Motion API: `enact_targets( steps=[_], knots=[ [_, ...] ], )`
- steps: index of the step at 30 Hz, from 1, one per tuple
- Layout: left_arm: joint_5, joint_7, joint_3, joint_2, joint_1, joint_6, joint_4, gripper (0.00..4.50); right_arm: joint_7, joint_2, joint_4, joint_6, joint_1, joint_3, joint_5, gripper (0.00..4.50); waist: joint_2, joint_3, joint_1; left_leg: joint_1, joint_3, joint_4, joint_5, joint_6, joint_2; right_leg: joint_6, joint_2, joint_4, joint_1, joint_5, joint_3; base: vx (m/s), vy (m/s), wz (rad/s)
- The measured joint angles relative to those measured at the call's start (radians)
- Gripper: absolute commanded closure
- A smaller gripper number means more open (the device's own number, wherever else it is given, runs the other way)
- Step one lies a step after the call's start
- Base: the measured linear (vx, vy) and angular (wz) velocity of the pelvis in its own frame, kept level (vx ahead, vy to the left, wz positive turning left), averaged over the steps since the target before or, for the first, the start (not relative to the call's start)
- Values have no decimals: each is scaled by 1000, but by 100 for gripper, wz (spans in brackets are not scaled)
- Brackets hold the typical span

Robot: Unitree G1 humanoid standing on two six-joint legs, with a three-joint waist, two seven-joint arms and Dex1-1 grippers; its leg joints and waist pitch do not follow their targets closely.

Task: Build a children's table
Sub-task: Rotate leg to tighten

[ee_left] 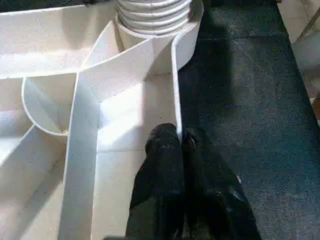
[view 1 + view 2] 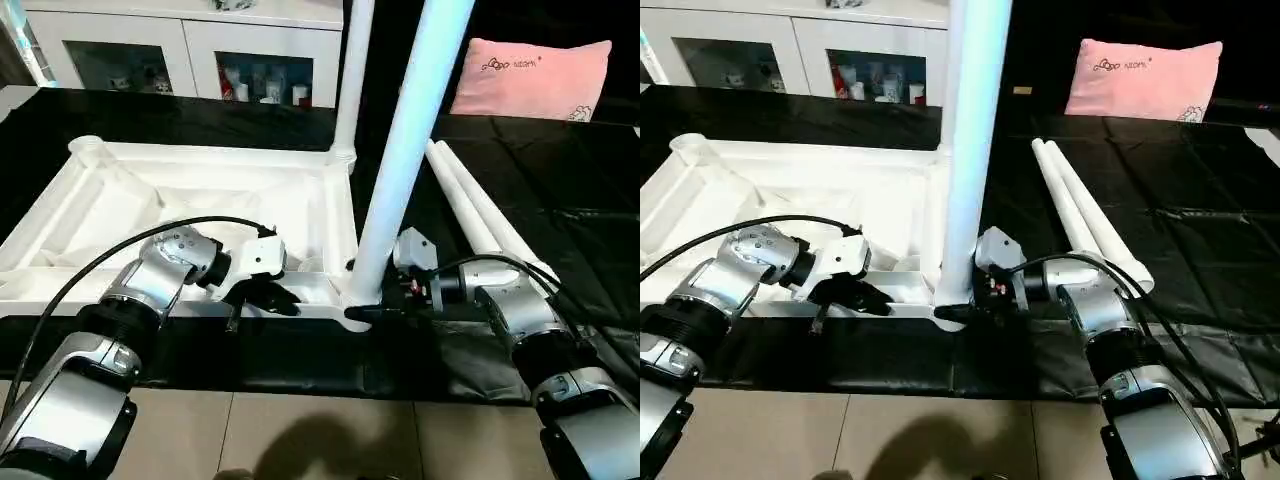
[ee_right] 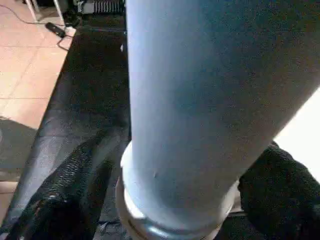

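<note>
The white table top (image 2: 120,200) lies upside down on black cloth, ribs facing up. One white leg (image 2: 350,80) stands in its far right corner socket. A second leg (image 2: 400,150) stands upright in the near right socket (image 2: 350,300). My left gripper (image 2: 275,300) is shut on the thin near rim (image 1: 175,90) of the top, a short way left of that socket. My right gripper (image 2: 368,312) straddles the base of the near leg (image 3: 200,100), one black finger (image 3: 272,185) on each side, the jaws open. Two loose legs (image 2: 480,215) lie side by side to the right.
A pink pillow (image 2: 530,75) rests at the back right. A white cabinet with glass doors (image 2: 180,50) stands behind the work surface. The black cloth (image 2: 560,200) ends near me, with tiled floor (image 2: 320,440) below its front edge.
</note>
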Motion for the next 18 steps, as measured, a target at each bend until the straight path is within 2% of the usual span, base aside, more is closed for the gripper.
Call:
enact_targets(
  steps=[1, 7, 18],
  knots=[
    [0, -2, 0, 0, 0, 0, -1, 450, 3, 0, 3, -1, 0, 0, 0, 99, 0, 0, 1, 0, 0, 0, 0, 0, 0, 0, 0, 0, 0, 0, 0, 0, 0, 0],
    [0, -13, -1, 0, 1, -2, -6, 450, 32, 0, 11, -3, 0, 0, 6, 163, 0, 0, 7, 0, 0, 0, 0, 0, 0, 0, 0, 1, 0, 0, 0, 0, 0, 0],
    [-2, -23, -1, 1, 5, 0, -12, 450, 52, 0, 23, -8, 2, 0, 18, 178, 1, 0, 8, 0, 0, 2, 0, -1, 1, 0, 0, 3, 0, 0, 0, 0, 0, 0]
  ],
)
